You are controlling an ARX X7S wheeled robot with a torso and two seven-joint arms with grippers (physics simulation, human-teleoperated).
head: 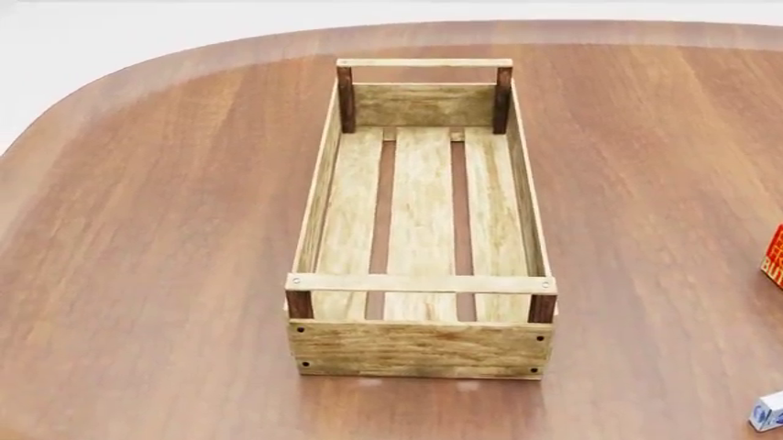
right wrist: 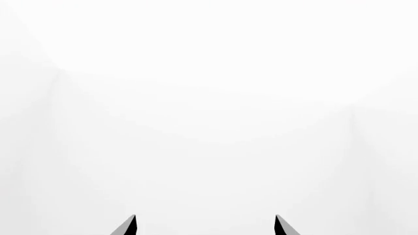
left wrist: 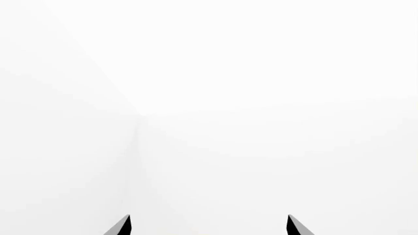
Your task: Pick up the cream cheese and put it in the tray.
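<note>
- Light-wood tray [head: 421, 344] sits mid-bench [head: 159, 275], holding nothing.
- At your 4 o'clock, the cream cheese [head: 767, 412] pokes in.
- Your left end effector [left wrist: 209, 226] and right end effector [right wrist: 205, 226] both stand apart, gripping nothing.

The tray [head: 423, 348] is pale, grainy wood with dark brown posts. The table [head: 159, 275] is reddish-brown, streaked. At right edge, a red-orange box [head: 775, 257]; lower right, a white-and-blue box [head: 768, 412].
</note>
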